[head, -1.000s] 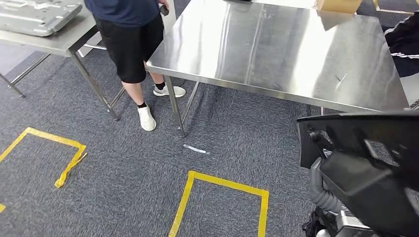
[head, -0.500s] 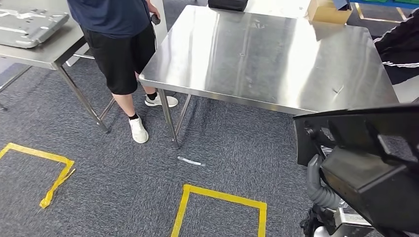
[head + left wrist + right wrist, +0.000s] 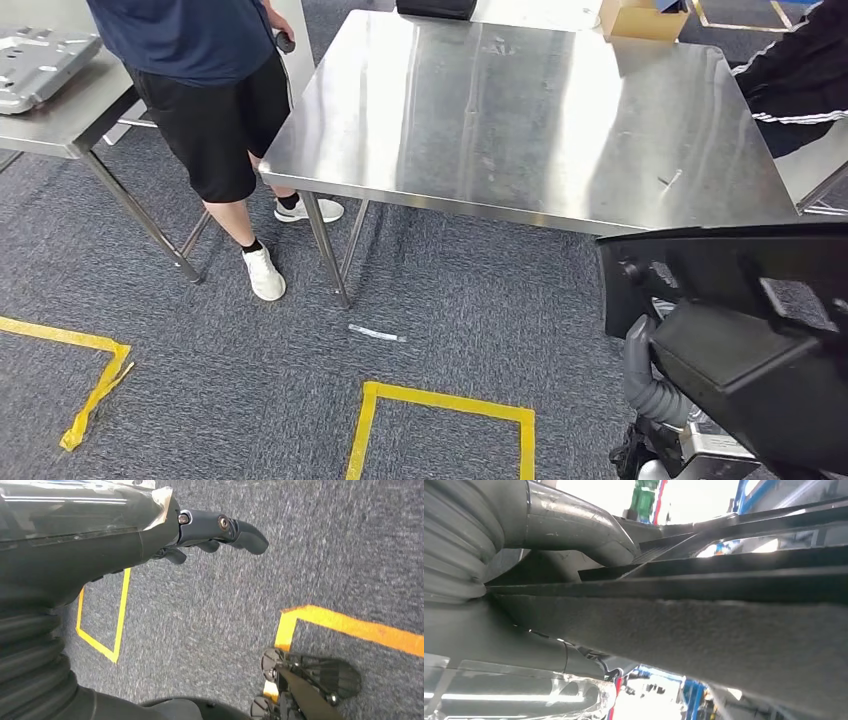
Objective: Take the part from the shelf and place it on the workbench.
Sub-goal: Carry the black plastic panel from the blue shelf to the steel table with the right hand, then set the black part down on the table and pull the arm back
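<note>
Steel workbench [image 3: 520, 110]: cardboard box [image 3: 640, 18] at far edge (black case [image 3: 436, 8] alongside).

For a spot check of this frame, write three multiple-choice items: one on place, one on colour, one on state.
1. Where is the cardboard box?
A. on the workbench's far edge
B. on the carpet
C. under the workbench

2. What colour is the floor tape?
A. red
B. yellow
C. white

3. What is the right hand doing?
A. hanging with nothing in it
B. holding the black part
C. resting on the workbench

Key: 1 A, the box sits at the top's far edge. 2 B, the taped outlines are yellow. 3 B, the right wrist view shows the thumb lying on the part.
</note>
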Tool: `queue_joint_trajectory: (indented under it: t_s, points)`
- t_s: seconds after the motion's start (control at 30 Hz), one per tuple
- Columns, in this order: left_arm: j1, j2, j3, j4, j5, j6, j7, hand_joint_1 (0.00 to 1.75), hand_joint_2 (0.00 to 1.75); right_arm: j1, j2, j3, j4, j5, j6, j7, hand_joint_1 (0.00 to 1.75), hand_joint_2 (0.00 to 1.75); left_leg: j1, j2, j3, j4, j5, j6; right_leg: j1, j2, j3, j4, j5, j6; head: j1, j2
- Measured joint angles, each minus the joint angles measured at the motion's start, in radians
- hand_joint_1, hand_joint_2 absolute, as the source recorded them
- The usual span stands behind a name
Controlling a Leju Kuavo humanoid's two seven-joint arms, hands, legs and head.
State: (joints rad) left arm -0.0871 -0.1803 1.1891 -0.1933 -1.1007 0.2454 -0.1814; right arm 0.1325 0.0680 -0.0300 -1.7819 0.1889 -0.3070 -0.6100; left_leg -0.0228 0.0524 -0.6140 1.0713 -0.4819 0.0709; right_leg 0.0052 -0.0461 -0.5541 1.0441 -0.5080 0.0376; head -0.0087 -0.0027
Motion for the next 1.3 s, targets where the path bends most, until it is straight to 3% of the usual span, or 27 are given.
queue_joint_trajectory:
  t_s: [0.4,0.53,0.6,0.67,0.7,0.73,0.8,0.83,0.87,0.93,1.0,1.03,1.1,1.13,1.2,1.23,1.27,1.3]
  points:
    - [0.0,0.002,0.001,0.0,0.012,0.006,-0.001,0.0,1.75,-0.014,0.0,0.001,0.0,0.004,0.002,-0.001,1.75,1.75,0.001,0.002,0.006,-0.011,0.002,-0.012,0.0,0.004,0.0,0.0,-0.005,-0.007,0.0,0.0]
    - [0.0,0.0,0.002,0.0,0.011,0.021,0.002,0.0,1.75,-0.017,0.001,0.002,0.0,-0.003,0.009,-0.001,1.75,1.75,0.006,0.004,0.032,-0.052,0.013,0.001,-0.002,0.01,0.01,-0.012,-0.003,0.004,0.001,0.0]
    - [0.0,-0.001,0.002,0.0,0.006,0.025,0.002,0.0,1.75,-0.018,0.0,0.002,0.0,-0.005,0.009,-0.001,1.75,1.75,0.014,0.01,0.054,-0.083,0.027,0.003,-0.002,0.028,-0.022,0.053,-0.03,0.004,0.003,0.0]
    - [-0.001,-0.001,0.002,0.0,0.003,0.025,0.002,0.0,1.75,-0.012,0.0,0.001,0.0,-0.006,0.007,0.0,1.75,1.75,0.015,0.017,0.059,-0.089,0.028,0.003,-0.01,0.041,-0.092,0.176,-0.07,0.006,0.004,0.0]
    - [-0.001,-0.001,0.002,0.0,0.002,0.024,0.002,0.0,1.75,-0.007,-0.001,0.001,0.0,-0.007,0.006,0.0,1.75,1.75,0.017,0.02,0.06,-0.088,0.026,0.001,-0.016,0.042,-0.12,0.218,-0.078,0.012,0.005,0.0]
    - [-0.001,-0.002,0.002,0.0,0.001,0.021,0.002,0.0,1.75,-0.002,-0.001,0.001,0.0,-0.007,0.004,0.0,1.75,1.75,0.019,0.025,0.062,-0.088,0.023,-0.004,-0.022,0.042,-0.132,0.226,-0.07,0.023,0.005,0.0]
    - [-0.001,-0.002,0.002,0.0,-0.002,0.017,0.002,0.0,1.75,0.003,-0.001,0.0,0.0,-0.008,0.002,0.0,1.75,1.75,0.028,0.038,0.069,-0.083,0.014,-0.017,-0.035,0.026,-0.095,0.127,-0.011,0.054,0.005,0.0]
    - [-0.001,-0.001,0.001,-0.001,-0.004,0.014,0.002,0.0,1.75,0.004,-0.001,0.0,0.0,-0.008,0.001,0.0,1.75,1.75,0.029,0.045,0.074,-0.078,0.006,-0.027,-0.038,0.003,-0.066,0.061,0.019,0.066,0.007,0.0]
    - [0.0,0.0,0.001,-0.001,-0.006,0.013,0.002,0.0,1.75,0.005,0.0,0.0,-0.001,-0.008,0.0,0.0,1.75,1.75,0.029,0.052,0.077,-0.072,-0.002,-0.037,-0.04,-0.014,-0.042,0.011,0.041,0.068,0.008,0.0]
    - [-0.001,0.002,0.0,-0.001,-0.008,0.013,0.002,0.0,1.75,0.007,0.001,0.0,-0.002,-0.008,-0.001,0.0,1.75,1.75,0.025,0.068,0.083,-0.065,-0.014,-0.051,-0.038,-0.024,-0.028,-0.021,0.05,0.049,0.008,0.0]
    - [-0.002,0.002,0.0,-0.001,-0.009,0.013,0.002,0.0,1.75,0.013,0.001,-0.002,-0.004,-0.008,-0.003,0.0,1.75,1.75,0.03,0.083,0.089,-0.065,-0.02,-0.058,-0.038,0.007,-0.028,-0.021,0.049,0.025,0.004,0.0]
    - [-0.003,0.002,0.0,-0.001,-0.009,0.013,0.002,0.0,1.75,0.015,0.001,-0.002,-0.006,-0.008,-0.004,0.0,1.75,1.75,0.035,0.071,0.089,-0.057,-0.03,-0.061,-0.04,0.02,-0.028,-0.021,0.05,0.018,0.003,0.0]
    - [-0.003,0.002,0.0,-0.001,-0.01,0.013,0.002,0.0,1.75,0.016,0.003,-0.004,-0.009,-0.008,-0.004,-0.001,1.75,1.75,0.042,0.012,0.06,0.012,-0.076,-0.068,-0.043,0.046,-0.026,-0.022,0.05,0.006,0.001,0.0]
    - [-0.003,0.002,-0.001,-0.001,-0.01,0.013,0.002,0.0,1.75,0.016,0.004,-0.004,-0.01,-0.008,-0.004,-0.001,1.75,1.75,0.043,-0.021,0.027,0.08,-0.11,-0.07,-0.042,0.059,-0.026,-0.022,0.05,0.002,0.0,0.0]
    - [-0.001,0.002,-0.001,-0.001,-0.01,0.013,0.002,0.0,1.75,0.017,0.007,-0.004,-0.011,-0.008,-0.004,-0.001,1.75,1.75,0.042,-0.049,-0.047,0.214,-0.154,-0.069,-0.038,0.083,-0.024,-0.022,0.049,-0.004,-0.001,0.0]
    - [0.0,0.002,-0.001,-0.001,-0.01,0.013,0.002,0.0,1.75,0.019,0.007,-0.004,-0.011,-0.007,-0.004,-0.001,1.75,1.75,0.042,-0.052,-0.069,0.241,-0.149,-0.066,-0.036,0.095,-0.023,-0.022,0.048,-0.006,-0.001,0.0]
    - [0.0,0.002,-0.001,-0.001,-0.01,0.013,0.002,0.0,1.75,0.021,0.007,-0.005,-0.011,-0.007,-0.005,-0.001,1.75,1.75,0.042,-0.054,-0.073,0.227,-0.124,-0.061,-0.034,0.104,-0.02,-0.022,0.046,-0.007,-0.001,0.0]
    - [0.0,0.002,-0.001,-0.001,-0.01,0.012,0.001,0.0,1.75,0.022,0.008,-0.005,-0.011,-0.007,-0.006,-0.001,1.75,1.75,0.042,-0.056,-0.057,0.176,-0.084,-0.055,-0.033,0.113,-0.016,-0.022,0.045,-0.008,-0.001,0.0]
